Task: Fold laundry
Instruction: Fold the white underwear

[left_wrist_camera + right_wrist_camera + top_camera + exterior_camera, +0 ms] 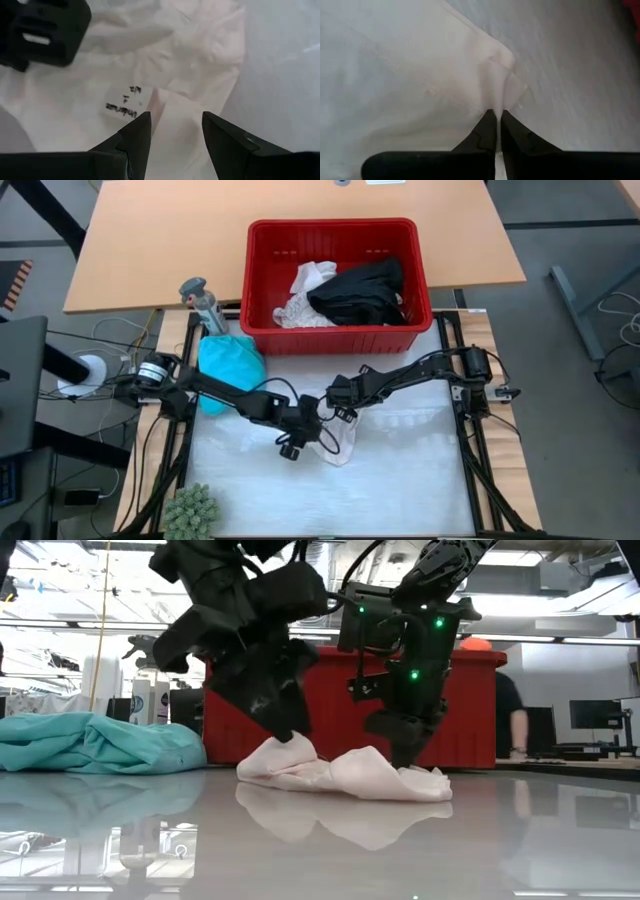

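We judge the cream garment (340, 442), lying crumpled on the white table cover (400, 480) near its middle, to be light, limp and thin, best taken by a pinch at a hem or corner. Our right gripper (495, 116) is closed on a small fold at its edge, while our left gripper (176, 120) hangs over the cloth with its fingers apart, holding nothing. In the high view the bundle runs toward the front right, though it is too bunched to show any true direction.

high: overhead, down | low: table-level, across | wrists: close on cream garment (190, 60), shared
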